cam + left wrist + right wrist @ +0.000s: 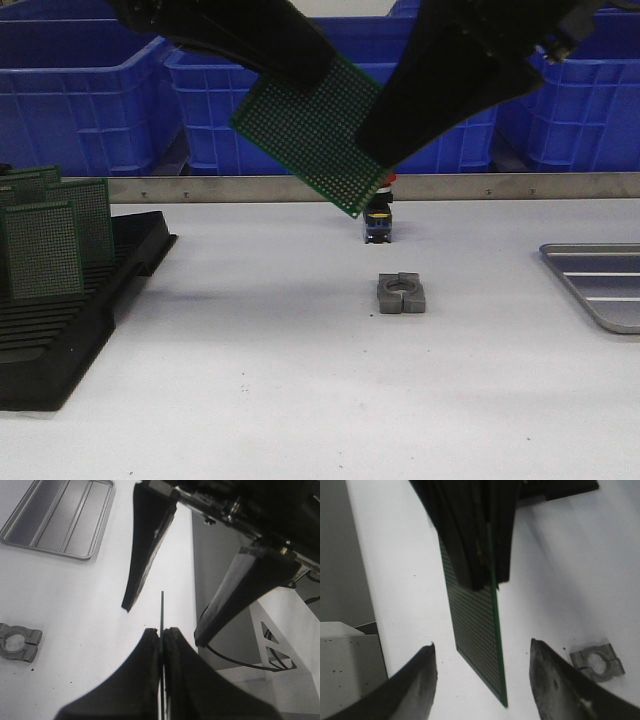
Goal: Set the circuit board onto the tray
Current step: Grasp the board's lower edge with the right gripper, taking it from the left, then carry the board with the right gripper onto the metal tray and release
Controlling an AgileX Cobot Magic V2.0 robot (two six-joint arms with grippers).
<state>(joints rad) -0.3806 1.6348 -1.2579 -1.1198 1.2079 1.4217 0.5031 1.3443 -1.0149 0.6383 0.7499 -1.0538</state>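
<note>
A green perforated circuit board [310,130] hangs tilted in the air above the table's middle. My left gripper [161,631] is shut on it; in the left wrist view I see the board edge-on as a thin line [162,611]. My right gripper [482,647] is open, its fingers on either side of the board's lower corner [477,625] without touching it. The grey metal tray [600,282] lies at the table's right edge; it also shows in the left wrist view [60,517] and holds nothing.
A black slotted rack [60,320] with several green boards [45,240] stands at the left. A grey clamp block [402,293] lies mid-table, a small dark component [379,222] behind it. Blue bins [90,90] line the back.
</note>
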